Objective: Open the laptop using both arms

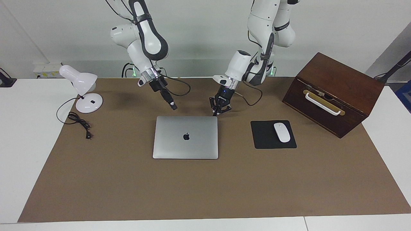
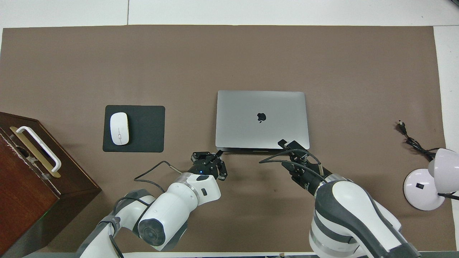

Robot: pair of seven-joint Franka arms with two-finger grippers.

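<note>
The silver-grey laptop [image 1: 185, 137] [image 2: 261, 120] lies closed and flat on the brown mat, apple logo up. My left gripper [image 1: 216, 113] [image 2: 218, 154] is shut, its fingertips together and its links splayed. It points down at the laptop's corner nearest the robots, toward the left arm's end of the table; I cannot tell whether it touches. My right gripper [image 1: 173, 106] [image 2: 287, 144] hangs tilted over the laptop's edge nearest the robots, toward the right arm's end. It holds nothing.
A black mouse pad [image 1: 263, 141] [image 2: 147, 129] with a white mouse [image 1: 282, 132] [image 2: 119, 128] lies beside the laptop. A brown wooden box [image 1: 340, 86] [image 2: 21, 179] stands at the left arm's end. A white desk lamp [image 1: 84, 86] [image 2: 430, 179] and its cord [image 1: 78, 121] are at the right arm's end.
</note>
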